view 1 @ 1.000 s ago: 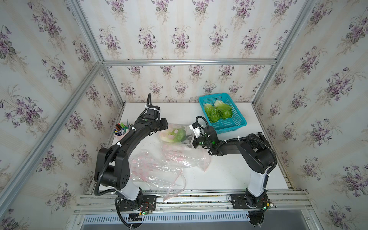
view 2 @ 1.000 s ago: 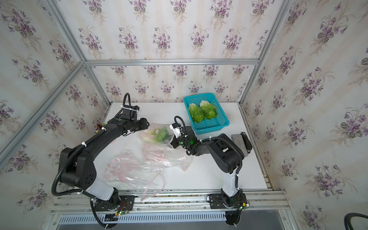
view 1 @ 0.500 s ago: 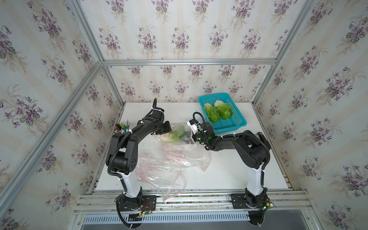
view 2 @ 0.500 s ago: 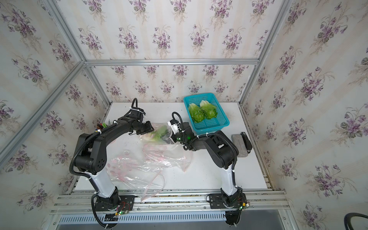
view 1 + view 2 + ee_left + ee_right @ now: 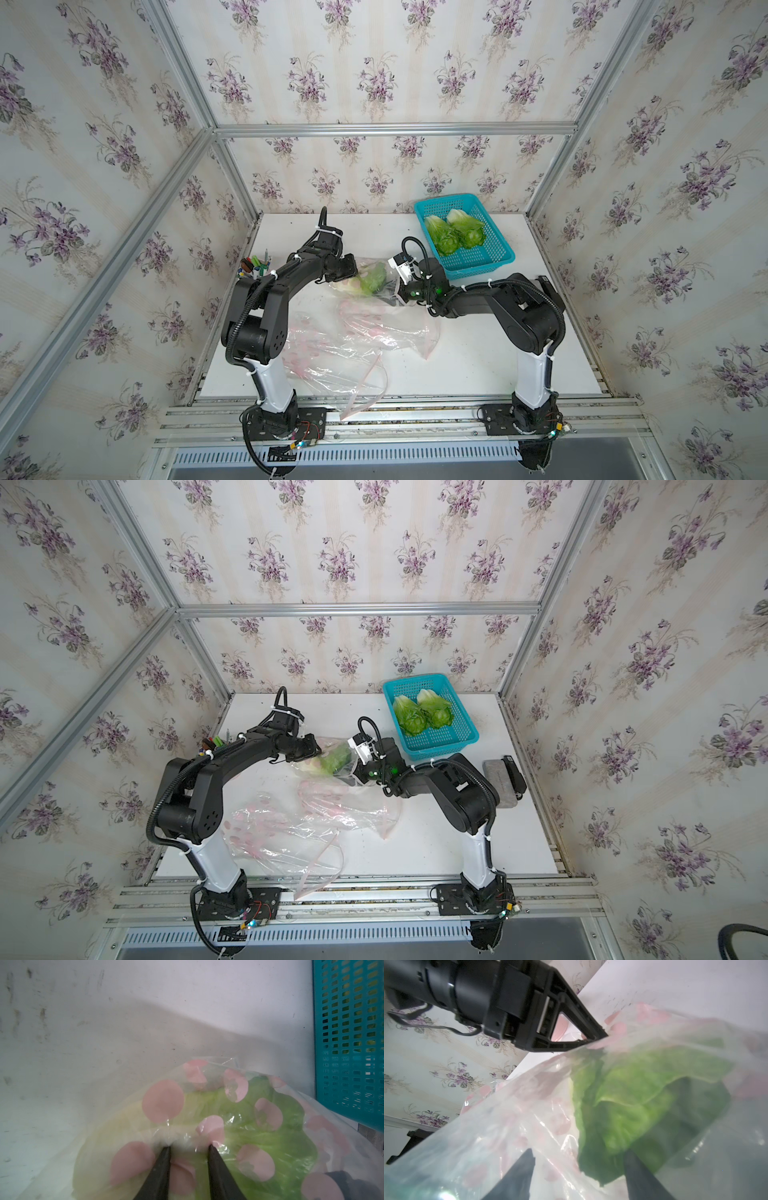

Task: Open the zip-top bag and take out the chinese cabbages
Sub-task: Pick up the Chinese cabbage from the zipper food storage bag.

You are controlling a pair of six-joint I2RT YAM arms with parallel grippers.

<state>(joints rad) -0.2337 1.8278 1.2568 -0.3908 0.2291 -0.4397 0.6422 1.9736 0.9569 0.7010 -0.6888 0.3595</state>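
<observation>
A clear zip-top bag printed with pink dots (image 5: 163, 1103) lies on the white counter (image 5: 478, 357), between the two arms and near the teal plastic mesh basket (image 5: 486, 259). Inside it sits one chinese cabbage (image 5: 633, 1095), its pale base toward the left arm and its crinkled green leaves toward the right arm.

The left fingers (image 5: 162, 1167) stand a little apart, their tips pressed into the film over the cabbage. The film puckers between them, but I cannot tell whether they have it pinched. The right fingers (image 5: 523, 1172) are spread wide at the bag's leafy end, one on each side of the leaf tip. Loose film lies across the gap and nothing is clamped.

Two more chinese cabbages (image 5: 444, 239) (image 5: 468, 230) lie side by side in the basket, pale ends toward the back wall. Two limp, flat bags of the same dotted film (image 5: 386, 328) (image 5: 332, 365) lie on the counter just beside each other, nearer the arm bases.
</observation>
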